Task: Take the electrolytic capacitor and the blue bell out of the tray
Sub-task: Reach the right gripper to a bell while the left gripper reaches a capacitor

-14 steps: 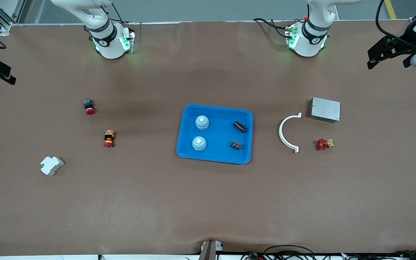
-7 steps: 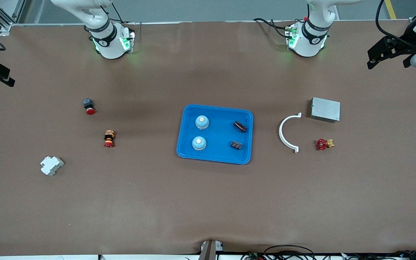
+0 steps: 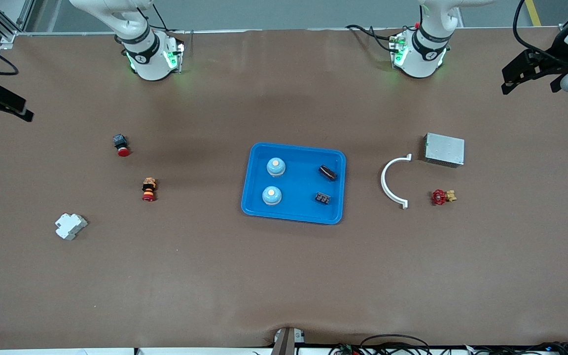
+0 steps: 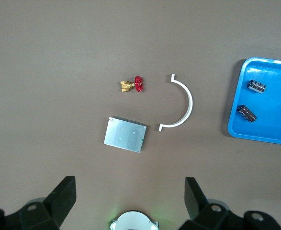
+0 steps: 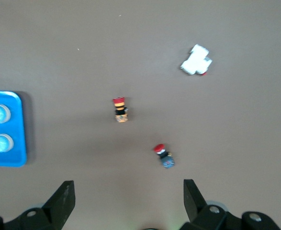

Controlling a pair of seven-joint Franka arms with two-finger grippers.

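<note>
The right gripper has shifted slightly at the frame's left edge, jaws wide; the left gripper hangs upper right, wide too. Both bells and capacitors sit in the blue tray, mid-frame.

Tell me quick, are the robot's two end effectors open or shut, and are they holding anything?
Left end effector: open, holding nothing, up over the table's left-arm end.
Right end effector: open, holding nothing, up over the table's right-arm end.
</note>
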